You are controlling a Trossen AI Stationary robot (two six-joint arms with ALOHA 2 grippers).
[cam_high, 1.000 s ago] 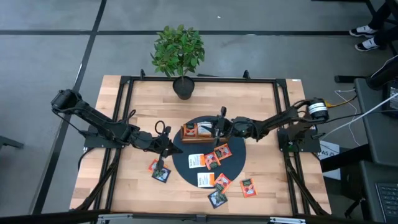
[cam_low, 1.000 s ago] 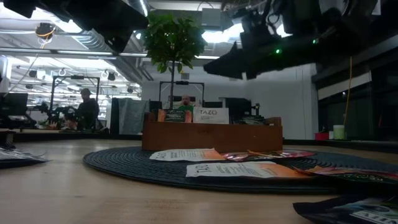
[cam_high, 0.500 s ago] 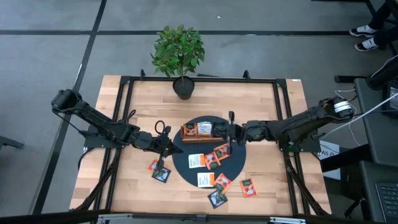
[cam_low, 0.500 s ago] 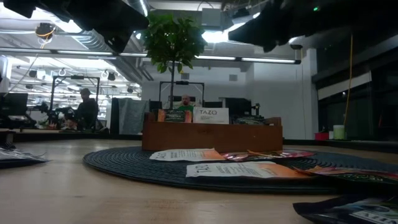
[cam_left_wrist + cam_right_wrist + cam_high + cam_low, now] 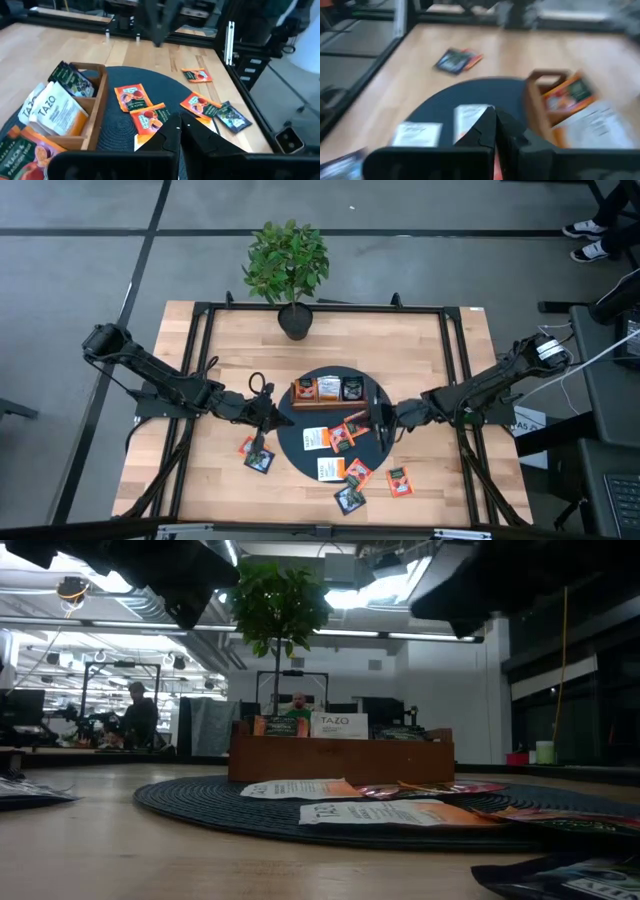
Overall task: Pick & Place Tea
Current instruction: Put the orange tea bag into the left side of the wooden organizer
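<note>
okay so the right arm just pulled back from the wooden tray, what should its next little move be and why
Probably open the right gripper and lower it toward one of the loose tea sachets on the dark round mat. Its fingers are shut with nothing between them, it hangs over the mat's right side, and the wooden tray already holds several sachets while many lie outside it. The left gripper, also shut, waits at the mat's left edge.

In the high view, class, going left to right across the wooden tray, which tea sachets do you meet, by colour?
In the wooden tray: orange sachets → white sachets → dark sachets.
</note>
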